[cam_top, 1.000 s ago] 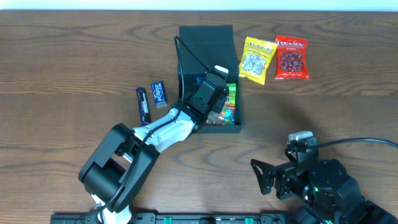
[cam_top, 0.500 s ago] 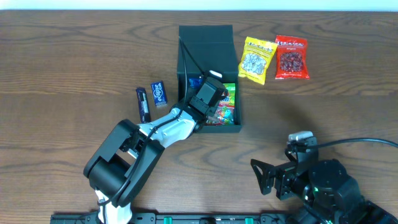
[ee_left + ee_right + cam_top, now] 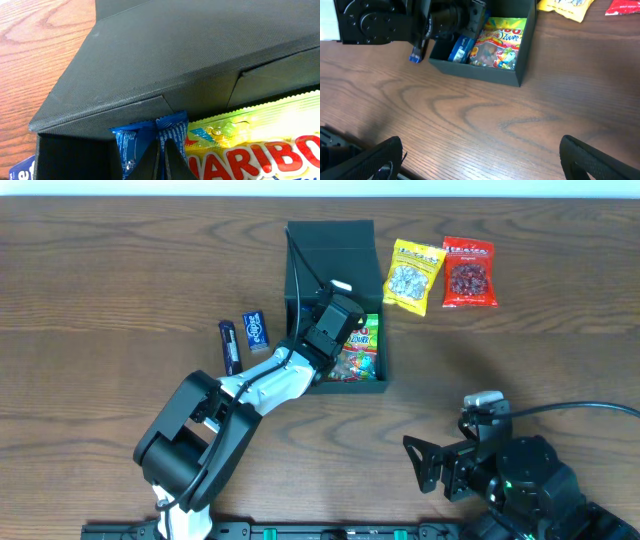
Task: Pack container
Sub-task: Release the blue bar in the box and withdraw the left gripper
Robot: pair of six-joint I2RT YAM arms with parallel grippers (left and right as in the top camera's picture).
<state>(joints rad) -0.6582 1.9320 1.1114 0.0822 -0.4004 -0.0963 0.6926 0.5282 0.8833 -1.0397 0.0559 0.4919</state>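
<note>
The dark container (image 3: 350,387) stands open at the table's middle, its flap lid (image 3: 330,238) folded back. Inside lie a green-yellow Haribo bag (image 3: 362,345) and a blue packet. My left gripper (image 3: 322,308) reaches into the container's left half. In the left wrist view it (image 3: 162,160) is shut on the blue packet (image 3: 135,145), with the Haribo bag (image 3: 250,145) to its right and the container's wall (image 3: 165,55) ahead. My right gripper (image 3: 430,465) is open and empty near the front right; it also shows in the right wrist view (image 3: 482,152), with the container (image 3: 475,70) beyond.
A yellow snack packet (image 3: 415,275) and a red snack packet (image 3: 469,272) lie to the right of the container. A dark blue bar (image 3: 230,347) and a small blue packet (image 3: 256,330) lie to its left. The left arm's cable runs over the container.
My left gripper has shifted a little left and farther back inside the container, with the blue packet in it. The right arm has not moved.
</note>
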